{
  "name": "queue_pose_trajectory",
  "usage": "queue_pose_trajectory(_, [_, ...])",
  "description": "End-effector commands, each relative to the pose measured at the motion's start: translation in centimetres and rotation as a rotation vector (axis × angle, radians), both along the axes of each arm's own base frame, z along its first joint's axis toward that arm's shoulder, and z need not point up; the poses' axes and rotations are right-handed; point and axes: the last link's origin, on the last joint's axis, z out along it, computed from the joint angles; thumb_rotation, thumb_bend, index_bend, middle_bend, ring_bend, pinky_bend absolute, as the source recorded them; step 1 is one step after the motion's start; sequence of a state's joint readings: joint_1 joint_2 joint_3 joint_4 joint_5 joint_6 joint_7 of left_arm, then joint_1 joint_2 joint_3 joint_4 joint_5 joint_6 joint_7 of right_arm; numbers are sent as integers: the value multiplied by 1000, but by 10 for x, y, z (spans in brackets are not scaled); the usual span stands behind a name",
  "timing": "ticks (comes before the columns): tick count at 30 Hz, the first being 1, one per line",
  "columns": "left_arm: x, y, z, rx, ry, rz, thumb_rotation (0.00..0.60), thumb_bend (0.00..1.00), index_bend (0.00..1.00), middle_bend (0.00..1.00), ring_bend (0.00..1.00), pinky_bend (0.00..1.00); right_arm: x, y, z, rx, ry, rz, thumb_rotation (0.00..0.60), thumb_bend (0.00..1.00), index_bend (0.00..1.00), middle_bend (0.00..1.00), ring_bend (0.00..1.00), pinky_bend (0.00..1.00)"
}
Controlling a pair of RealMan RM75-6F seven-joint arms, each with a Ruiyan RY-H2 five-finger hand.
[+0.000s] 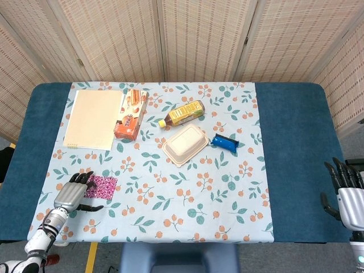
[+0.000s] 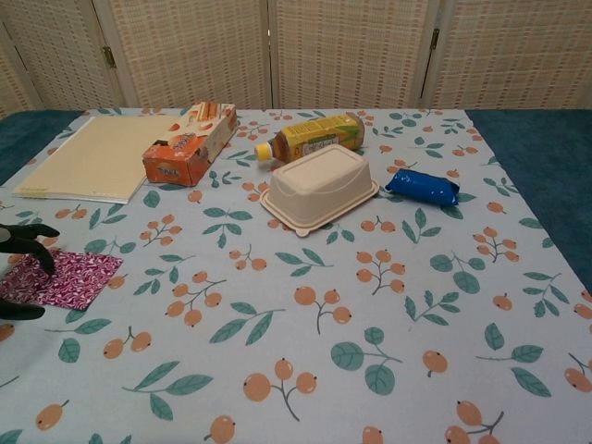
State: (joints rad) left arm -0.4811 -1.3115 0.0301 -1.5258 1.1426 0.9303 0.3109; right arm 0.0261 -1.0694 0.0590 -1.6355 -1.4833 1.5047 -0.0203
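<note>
A: Left hand [image 1: 71, 191] status?

B: Near left edge of the table [image 1: 296, 170], fingers spread, holding nothing. Its fingertips [image 2: 44, 262] lie over the left edge of the magenta patterned wrapper [image 2: 65, 279]. Can't tell if they press on it.

A: Wrapper position?

B: Flat on the floral tablecloth [image 1: 187, 205], near left, just right of the hand. Well apart from everything else.

A: Right hand [image 1: 346, 190]?

B: Near right, off the table's edge, fingers apart and pointing up, nothing in it. Head view only.

A: Mid-table?

B: Beige lidded takeaway container [image 2: 319, 188], roughly centre. Blue packet [image 2: 422, 187] just to its right, not touching.

A: Farther back?

B: Yellow-labelled drink bottle [image 2: 313, 135] on its side just beyond the container, cap toward the left. Left of it, an orange snack box [image 2: 188, 143] lying flat. Far left, a cream folder [image 2: 97, 157] beside the box; the two look close, can't tell if they touch.

A: Behind the table?

B: Woven folding screen [image 1: 187, 40] across the whole far side.
</note>
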Motion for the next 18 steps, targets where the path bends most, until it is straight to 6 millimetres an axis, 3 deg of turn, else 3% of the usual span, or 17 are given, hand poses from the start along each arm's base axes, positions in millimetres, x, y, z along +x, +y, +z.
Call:
queue_pose_trajectory(1, [-3,1,-1,-1,10,8,262,90,299,0,0,0,0,0,0,0,0,0,600,497,0,0,0,0])
queue_pose_trajectory(18, [-26,7,12,48,56,84,264,90,299,0,0,0,1,-1,0,-2,1,2,600,496,0,0,0,0])
